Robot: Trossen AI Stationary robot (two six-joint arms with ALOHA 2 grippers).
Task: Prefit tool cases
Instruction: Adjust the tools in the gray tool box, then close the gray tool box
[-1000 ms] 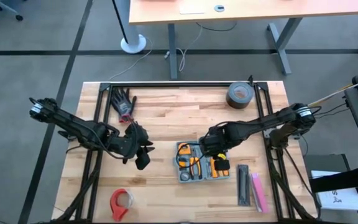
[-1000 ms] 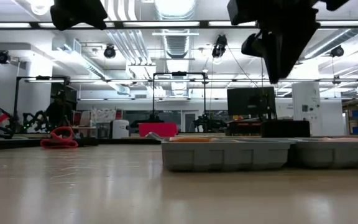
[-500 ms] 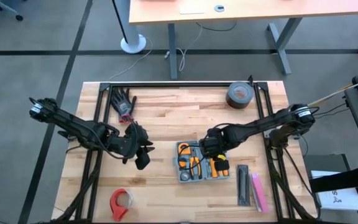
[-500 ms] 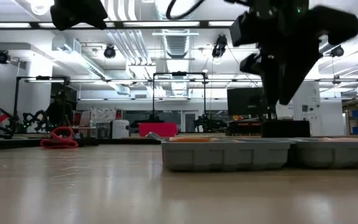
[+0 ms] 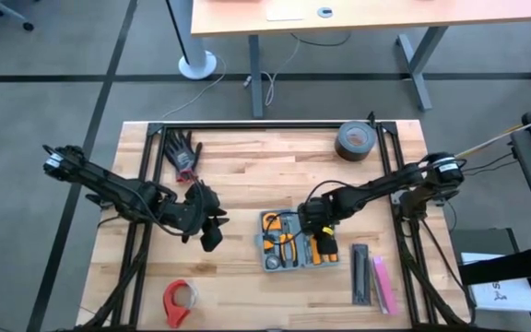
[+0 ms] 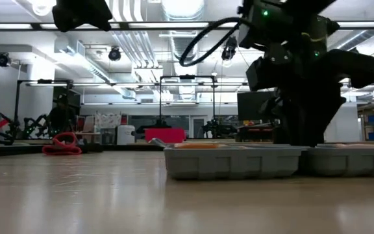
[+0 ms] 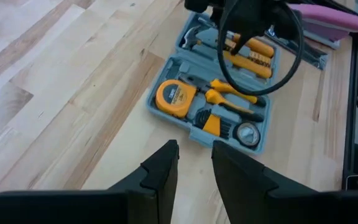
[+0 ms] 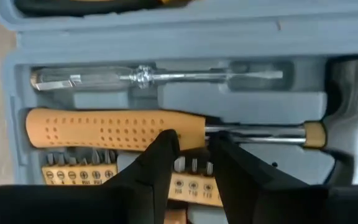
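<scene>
The tool case (image 5: 289, 249) lies open on the wooden table, its grey tray (image 8: 166, 93) up. The tray holds a yellow tape measure (image 7: 173, 96), pliers, a bit row and an orange-handled hammer (image 8: 104, 127). My right gripper (image 8: 194, 146) points steeply down into the case's far right part (image 5: 316, 226), its fingers a narrow gap apart. In the low view it reaches down behind the case wall (image 6: 232, 162). My left gripper (image 7: 194, 158) hangs open and empty above bare table, left of the case (image 5: 212, 235). My right gripper comes from above, its fingertips (image 8: 166, 140) at the place where the hammer's orange handle meets its steel shaft (image 8: 253, 130). The two fingers stand apart along the hammer, not across it. Whether they touch it, I cannot tell.
A grey tape roll (image 5: 355, 140) sits at the far right and a black glove (image 5: 184, 152) at the far left. A red tape roll (image 5: 180, 300) lies at the near left. Black and pink bars (image 5: 373, 277) lie right of the case. Dark frame rails run along both table sides.
My right gripper has come down from well above the case until its fingers stand in the tray, tipping a little steeper on the way. The left arm has kept still.
</scene>
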